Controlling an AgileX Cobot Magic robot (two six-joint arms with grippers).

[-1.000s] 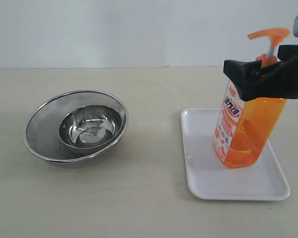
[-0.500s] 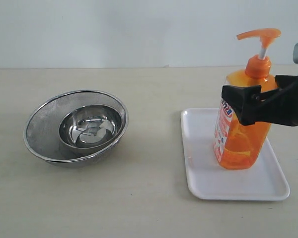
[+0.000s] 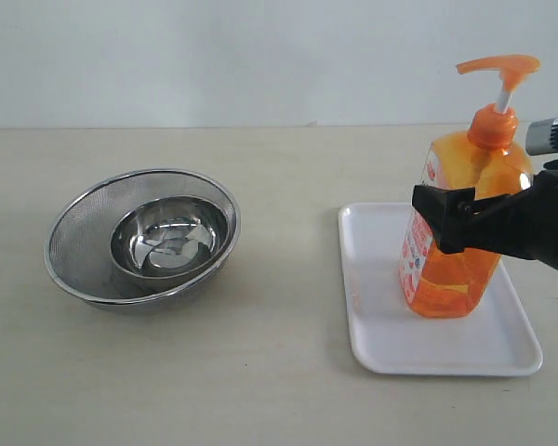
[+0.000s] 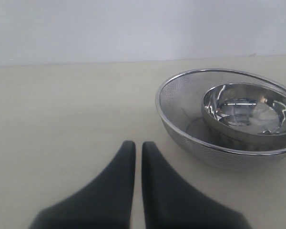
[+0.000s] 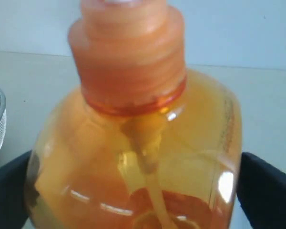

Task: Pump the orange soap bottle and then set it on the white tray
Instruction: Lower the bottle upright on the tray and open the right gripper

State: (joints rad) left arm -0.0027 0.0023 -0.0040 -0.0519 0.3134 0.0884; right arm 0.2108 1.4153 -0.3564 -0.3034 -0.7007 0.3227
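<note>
Fingers [image 3: 444,219] of right gripper [image 5: 138,191]: spread wide, flanking the orange soap bottle [image 3: 474,167], which I judge leaves it free-standing. Bottle stands upright on the white tray [image 3: 381,334], its goal. Left gripper [image 4: 135,145]: fingers pressed together, idle, well off tray.

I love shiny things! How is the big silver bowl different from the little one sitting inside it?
The big bowl is made of fine wire mesh, while the little bowl is solid metal. The big bowl looks dull grey; the little bowl shines like a mirror. The big bowl is wider and holds the little bowl inside it. Both are round, silvery and open side up.
</note>
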